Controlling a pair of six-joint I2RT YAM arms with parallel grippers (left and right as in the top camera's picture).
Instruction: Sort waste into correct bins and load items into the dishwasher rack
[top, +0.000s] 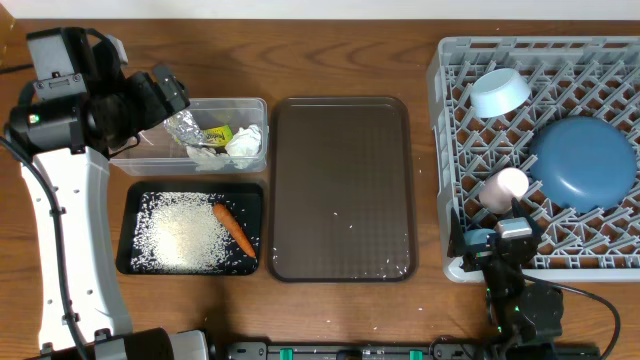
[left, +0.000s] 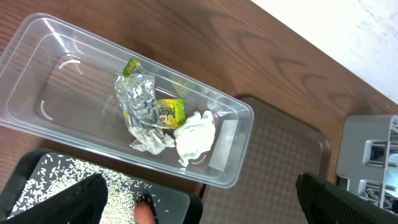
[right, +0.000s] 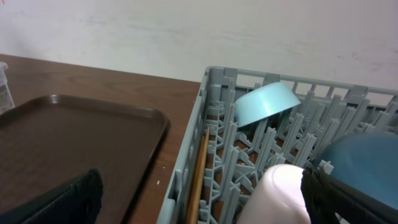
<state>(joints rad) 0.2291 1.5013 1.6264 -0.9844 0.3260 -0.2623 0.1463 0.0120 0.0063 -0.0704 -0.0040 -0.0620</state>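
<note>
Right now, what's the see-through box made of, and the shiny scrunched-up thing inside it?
The clear tub looks like plastic, glossy and see-through: the wooden table shows through its walls. The crumpled foil looks like thin metal foil, probably aluminium: it is silver and mirror-shiny and holds sharp creases.

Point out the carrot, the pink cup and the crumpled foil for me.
carrot (top: 234, 230), overhead view, middle of its orange body.
pink cup (top: 503, 187), overhead view, its rounded side.
crumpled foil (left: 138, 99), left wrist view, centre of the silver wad.
</note>
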